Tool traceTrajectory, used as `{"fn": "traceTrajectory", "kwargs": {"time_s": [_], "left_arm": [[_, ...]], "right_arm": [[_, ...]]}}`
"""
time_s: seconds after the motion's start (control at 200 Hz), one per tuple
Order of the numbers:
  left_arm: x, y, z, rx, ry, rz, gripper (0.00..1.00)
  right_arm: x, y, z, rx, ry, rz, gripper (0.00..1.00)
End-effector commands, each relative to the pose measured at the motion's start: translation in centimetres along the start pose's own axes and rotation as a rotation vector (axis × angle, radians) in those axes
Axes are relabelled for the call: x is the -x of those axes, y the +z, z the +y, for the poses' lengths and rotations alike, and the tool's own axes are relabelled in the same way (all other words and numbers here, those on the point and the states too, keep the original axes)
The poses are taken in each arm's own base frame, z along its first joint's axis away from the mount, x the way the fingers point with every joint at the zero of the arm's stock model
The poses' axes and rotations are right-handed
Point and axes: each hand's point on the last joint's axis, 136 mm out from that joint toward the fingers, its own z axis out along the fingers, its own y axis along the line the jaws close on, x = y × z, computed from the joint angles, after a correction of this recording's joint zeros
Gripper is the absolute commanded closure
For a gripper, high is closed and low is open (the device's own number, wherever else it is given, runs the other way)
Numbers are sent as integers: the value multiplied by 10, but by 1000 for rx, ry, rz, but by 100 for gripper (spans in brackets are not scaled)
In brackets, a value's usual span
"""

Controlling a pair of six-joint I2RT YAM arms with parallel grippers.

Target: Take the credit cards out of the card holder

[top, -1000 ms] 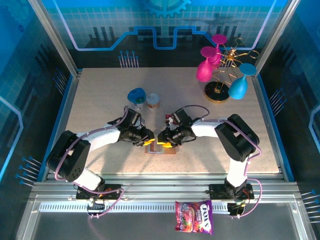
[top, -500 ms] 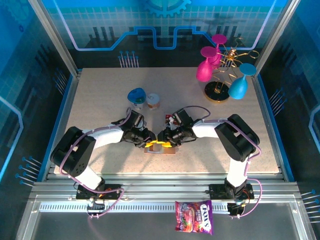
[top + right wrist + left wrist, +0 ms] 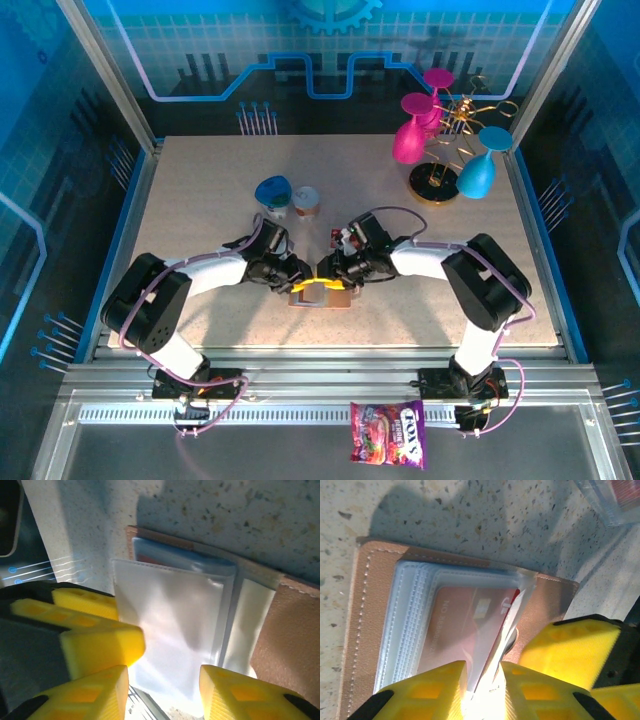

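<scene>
Nothing is out yet, as I judge it; the card holder (image 3: 322,297) lies opened flat on the bench (image 3: 200,200) at lower centre of the overhead picture, right between my two wrists, and the whole of the pulling is left to do; one red credit card (image 3: 465,630) sits inside the clear sleeves, seen from my left wrist, and I cannot make out any others behind the layers. My left fingers (image 3: 435,690) stand close together with a narrow gap, the card's lower edge and a sleeve running down into that gap; glare hides the contact, so I cannot tell whether I have it pinched. My right fingers (image 3: 95,690) are well apart, straddling a clear sleeve page, clamped on nothing that I can see. From above, the open holder's long axis runs left to right across the frame; in my left wrist view the card's long axis runs from the top of the picture down toward the bottom, leaning left, its red corner at upper right and its low end pointing at my fingers.
</scene>
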Motion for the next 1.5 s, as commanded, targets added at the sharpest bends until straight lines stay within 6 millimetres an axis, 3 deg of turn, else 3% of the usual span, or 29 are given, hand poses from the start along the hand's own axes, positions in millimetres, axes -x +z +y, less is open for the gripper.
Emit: {"fn": "traceTrajectory", "kwargs": {"time_s": [0.0, 0.45, 0.48, 0.65, 0.976, 1.496], "left_arm": [[-1, -6, -16, -27, 18, 13, 75], [-7, -4, -49, -59, 85, 47, 66], [-8, -2, -51, -58, 90, 50, 65], [-13, 10, -63, -58, 114, 73, 57], [-20, 33, -73, -52, 131, 117, 44], [-29, 54, -75, -37, 142, 166, 39]], "right_arm": [[5, -15, 3, -4, 8, -38, 57], [16, -50, 10, -13, -7, -129, 57], [10, -50, 0, -29, 11, -123, 57], [11, -63, -3, -40, 16, -161, 57], [9, -80, -8, -55, 24, -195, 56], [5, -90, -12, -80, 22, -223, 55]]}}
